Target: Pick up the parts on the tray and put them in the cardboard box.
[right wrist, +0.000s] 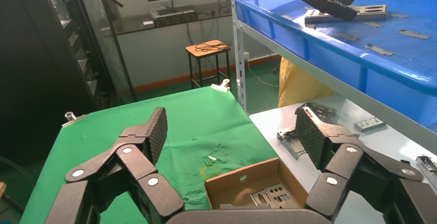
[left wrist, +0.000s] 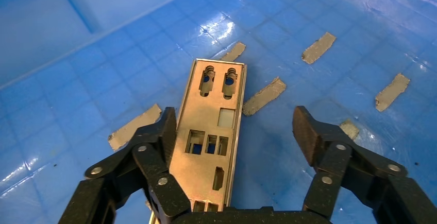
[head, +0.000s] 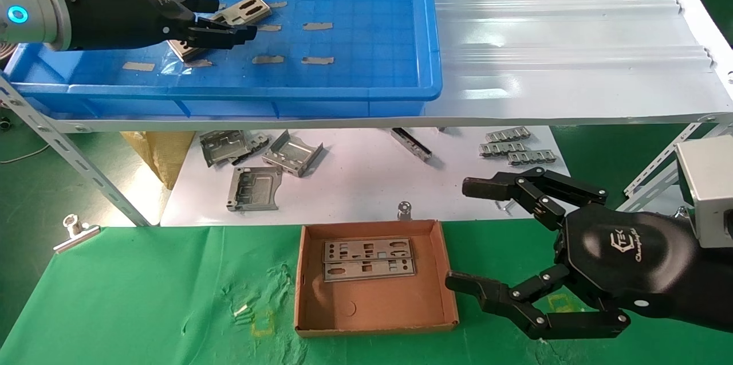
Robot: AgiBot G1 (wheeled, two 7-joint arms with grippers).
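Left gripper (left wrist: pixel 234 131), fingers spread wide, sits low in the blue tray (head: pixel 366 75) astride a silver plate (left wrist: pixel 210 136) that lies flat on the gridded floor among scraps of beige tape (left wrist: pixel 264 96); one finger (left wrist: pixel 164 131) looks to be against the plate's edge, the other stands clear, and nothing is gripped. Right gripper (head: pixel 461 233) hangs open and empty just beside the cardboard box (head: pixel 375 307) on the green cloth (head: pixel 143 296), where two plates (head: pixel 368 259) already lie side by side. Bent grey brackets (head: pixel 257 167) and ridged strips (head: pixel 515 148) rest on the white shelf beneath the tray.
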